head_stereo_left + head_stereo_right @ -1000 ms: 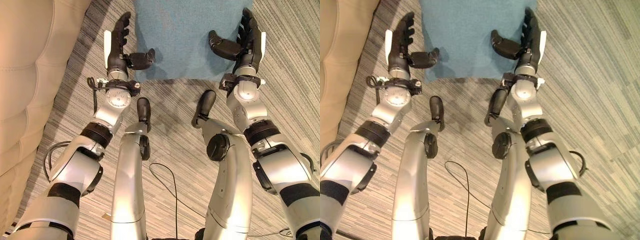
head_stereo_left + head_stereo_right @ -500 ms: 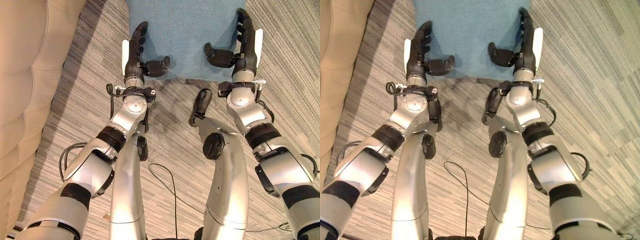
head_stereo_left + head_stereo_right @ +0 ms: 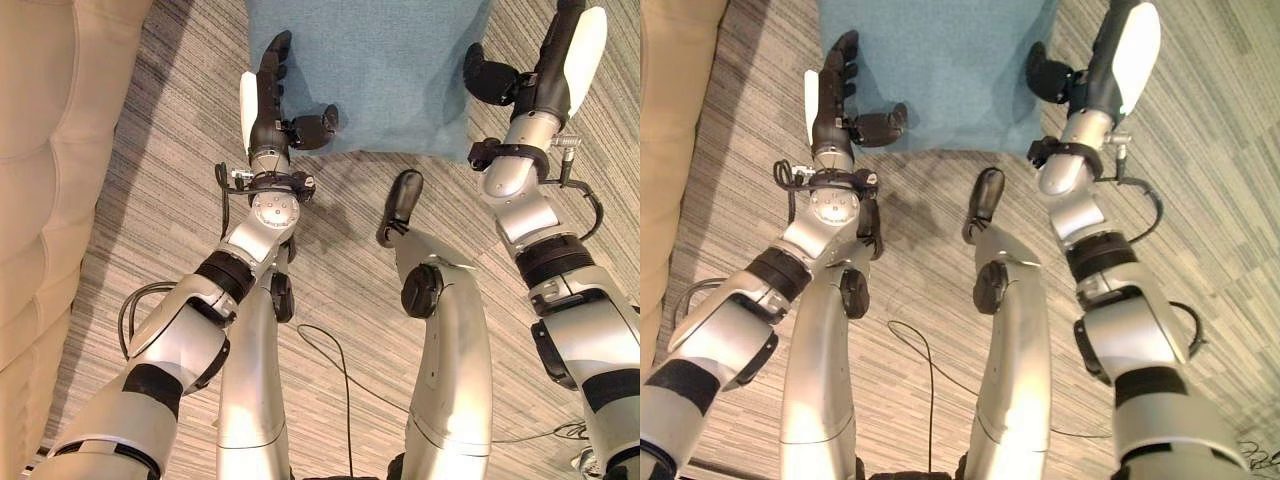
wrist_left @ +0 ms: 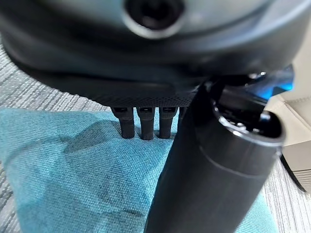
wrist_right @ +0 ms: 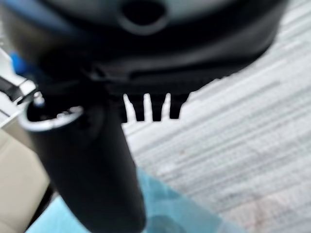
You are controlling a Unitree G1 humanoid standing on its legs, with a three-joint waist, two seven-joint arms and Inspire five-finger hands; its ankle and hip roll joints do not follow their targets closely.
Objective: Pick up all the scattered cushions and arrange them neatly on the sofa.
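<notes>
Sofa (image 3: 45, 200): beige, tufted, along the robot's left side, well apart from the work area, standing on the striped carpet floor (image 3: 350, 290).

Cushion (image 3: 370, 70): teal, square, flat on the floor straight ahead of the robot, its near edge running across between the two hands. No other cushion is visible in these frames.

Left hand (image 3: 268, 105): laid along the cushion's left edge, fingers straight and pointing away from the robot, thumb reaching inward over the near left corner. In its wrist view the fingers (image 4: 141, 121) sit on or just above the teal fabric; contact cannot be confirmed. Open, nothing gripped.

Right hand (image 3: 545, 70): at the cushion's right side, looks higher than the left and slightly outside the edge; thumb points inward toward the fabric. Its wrist view shows straight fingers (image 5: 153, 107) over carpet, with teal below the thumb. Open, holding nothing.

Judgement: the cushion lies between the hands, so the coming move is a two-sided squeeze. The left hand is nearer and already aligned; the right must come inward and down to reach the opposite edge. Carry direction afterward is toward the robot's left.
</notes>
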